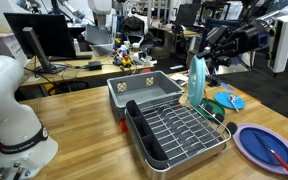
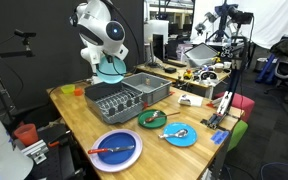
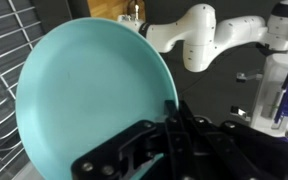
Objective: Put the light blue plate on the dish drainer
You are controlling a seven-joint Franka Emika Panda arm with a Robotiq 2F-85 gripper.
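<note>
We are seeing the arm (image 2: 99, 35) rising at the table's far end in an exterior view, folding over at the top and pointing its wrist downward; beneath it the light blue plate (image 2: 109, 69) is hanging at twelve o'clock from the dish drainer (image 2: 117, 100). The wrist view is showing the gripper (image 3: 172, 118) pinching the light blue plate (image 3: 84, 90) by its rim at four o'clock, with rack wires at nine o'clock. In an exterior view the light blue plate (image 1: 197, 80) is standing on edge at the two o'clock corner of the dish drainer (image 1: 179, 130); we cannot tell whether they are touching; the grey bin (image 1: 144, 90) is sitting just beyond the dish drainer; the purple plate (image 1: 267, 145) is lying at four o'clock.
</note>
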